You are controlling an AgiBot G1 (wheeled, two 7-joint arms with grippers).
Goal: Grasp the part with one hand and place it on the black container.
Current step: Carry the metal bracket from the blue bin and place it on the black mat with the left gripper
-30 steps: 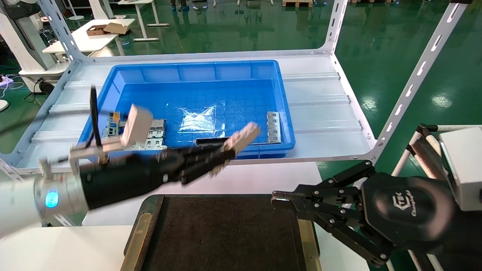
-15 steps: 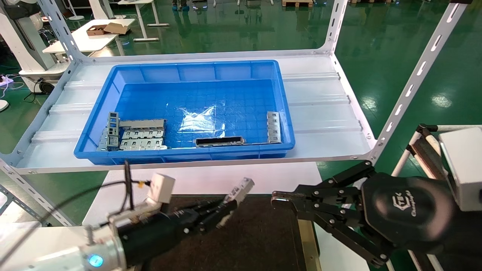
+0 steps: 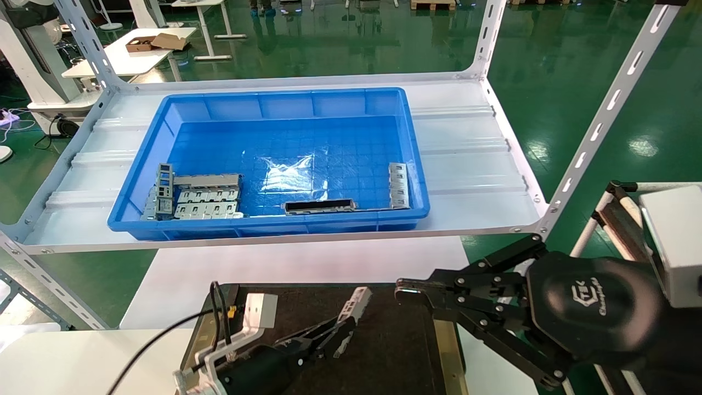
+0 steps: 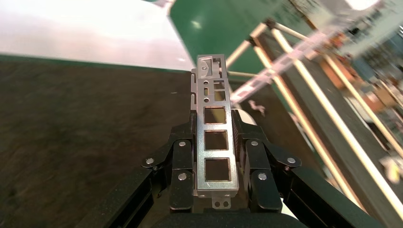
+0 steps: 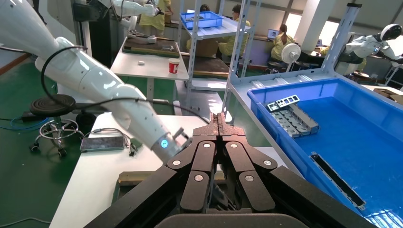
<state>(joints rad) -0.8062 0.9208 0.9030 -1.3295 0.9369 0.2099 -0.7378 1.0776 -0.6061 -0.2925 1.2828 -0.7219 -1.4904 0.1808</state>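
My left gripper (image 3: pixel 335 331) is shut on the part (image 3: pixel 354 305), a slim silver-grey bar with square openings. It holds the part low over the black container (image 3: pixel 395 351), with the part's free end tilted up. In the left wrist view the part (image 4: pixel 214 118) sits between the closed fingers (image 4: pixel 183 161), with the dark tray surface (image 4: pixel 71 133) right below it. The part does not touch the tray. My right gripper (image 3: pixel 403 289) is shut and empty, and it hovers over the tray's right edge. It also shows in the right wrist view (image 5: pixel 219 118).
A blue bin (image 3: pixel 181 107) stands on the white shelf (image 3: pixel 466 164) behind the tray. It holds flat grey plates (image 3: pixel 208 200), a long dark-faced bar (image 3: pixel 320 206) and another grey part (image 3: pixel 398 185). Slanted shelf posts (image 3: pixel 603 115) rise at the right.
My left gripper, with the part in it, has moved down and back from the bin's front edge to low over the black tray. The right arm has not moved.
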